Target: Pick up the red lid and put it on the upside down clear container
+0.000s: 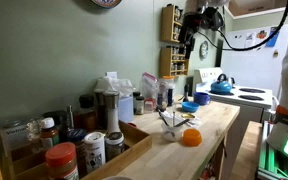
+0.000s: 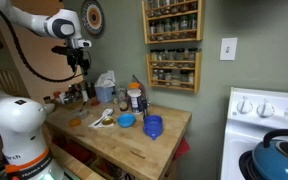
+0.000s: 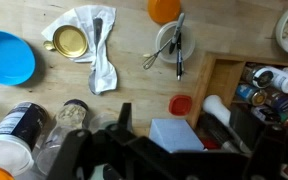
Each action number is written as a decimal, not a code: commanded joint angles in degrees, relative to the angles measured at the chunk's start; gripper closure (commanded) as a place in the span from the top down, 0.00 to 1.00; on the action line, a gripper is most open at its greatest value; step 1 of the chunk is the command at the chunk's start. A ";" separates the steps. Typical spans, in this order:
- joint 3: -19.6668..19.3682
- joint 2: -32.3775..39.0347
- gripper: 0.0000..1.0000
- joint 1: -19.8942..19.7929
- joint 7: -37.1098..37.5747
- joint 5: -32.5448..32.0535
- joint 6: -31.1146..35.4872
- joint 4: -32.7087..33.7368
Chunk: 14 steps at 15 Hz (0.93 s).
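Note:
The small red lid (image 3: 182, 104) lies flat on the wooden counter, just left of a wooden tray's edge, in the wrist view. A clear round container (image 3: 72, 112) stands further left among jars; I cannot tell whether it is upside down. My gripper (image 3: 177, 122) hangs high above the counter, open and empty, its dark fingers at the bottom of the wrist view either side of a pale blue box (image 3: 179, 135). In both exterior views the gripper (image 1: 191, 40) (image 2: 77, 58) is well above the counter.
A blue bowl (image 3: 6, 57), a white cloth with a gold lid (image 3: 71, 42), a clear bowl with utensils (image 3: 174, 42) and an orange object (image 3: 164, 8) lie on the counter. The wooden tray (image 3: 222, 72) holds bottles. A stove (image 2: 269, 120) stands beside the counter.

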 commanded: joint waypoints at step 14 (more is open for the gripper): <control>19.84 22.63 1.00 -7.30 32.22 -22.70 20.41 2.02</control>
